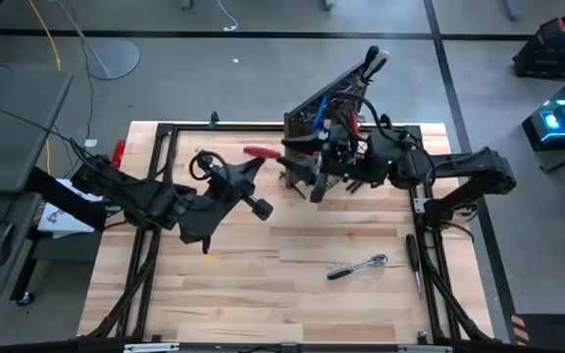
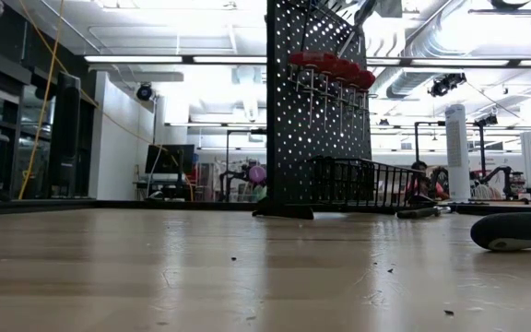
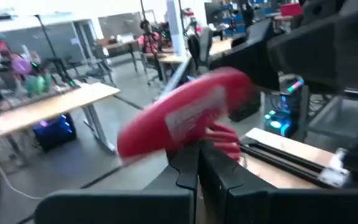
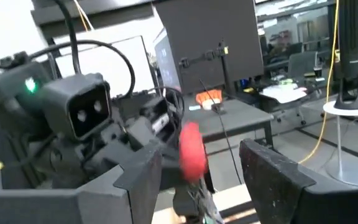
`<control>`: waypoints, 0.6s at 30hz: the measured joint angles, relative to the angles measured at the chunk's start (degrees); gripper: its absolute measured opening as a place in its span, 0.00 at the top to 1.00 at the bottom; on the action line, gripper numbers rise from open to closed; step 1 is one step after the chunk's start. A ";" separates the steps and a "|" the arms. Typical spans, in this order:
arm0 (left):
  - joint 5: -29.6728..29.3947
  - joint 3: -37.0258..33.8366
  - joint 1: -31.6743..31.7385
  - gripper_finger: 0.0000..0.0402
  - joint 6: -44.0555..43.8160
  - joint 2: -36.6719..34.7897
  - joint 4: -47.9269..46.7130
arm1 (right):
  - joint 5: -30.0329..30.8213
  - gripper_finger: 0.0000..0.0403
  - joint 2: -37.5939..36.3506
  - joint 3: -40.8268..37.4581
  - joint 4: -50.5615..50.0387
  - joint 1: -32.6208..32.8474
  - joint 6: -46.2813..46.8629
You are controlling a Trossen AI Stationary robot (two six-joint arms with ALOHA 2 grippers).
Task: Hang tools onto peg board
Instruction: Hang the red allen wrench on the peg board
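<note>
- Currently, my left gripper (image 1: 255,163) pinches a red-handled screwdriver (image 1: 261,152) just beside the peg board (image 1: 324,108).
- My right gripper (image 1: 317,179), fingers spread, crowds the board's front.
- Open tabletop (image 1: 263,284) lies nearer, holding a chrome ratchet (image 1: 358,266).

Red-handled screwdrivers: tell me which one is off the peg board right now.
The red-handled screwdriver held by the left gripper, raised beside the peg board. The other red-handled ones hang in a row on the board's hooks.
</note>
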 joint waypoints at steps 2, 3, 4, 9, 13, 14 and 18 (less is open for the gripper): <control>-1.29 0.00 -0.17 1.00 3.65 0.00 2.93 | -0.03 0.49 -0.04 1.58 -2.78 -0.29 -0.17; -1.84 0.00 -0.17 1.00 5.03 0.00 4.20 | -0.03 0.49 -0.05 2.29 -3.94 -0.29 -0.27; -1.91 0.00 -0.25 1.00 6.20 0.00 5.00 | -0.04 0.49 -0.12 2.90 -4.92 -0.29 -0.74; -2.28 0.00 -0.54 1.00 8.63 0.00 7.58 | -1.85 0.49 -0.25 4.19 -7.74 -0.26 -1.16; -2.31 0.00 -0.54 1.00 8.59 0.31 7.04 | -2.08 0.49 -0.27 4.19 -10.01 0.26 -1.19; -2.27 0.00 -0.54 1.00 8.51 0.34 6.27 | -2.09 0.49 -0.38 4.19 -11.09 0.31 -1.18; -1.46 0.00 -1.83 1.00 1.40 0.31 -1.90 | -2.18 0.49 -1.86 4.19 -15.62 0.95 -1.49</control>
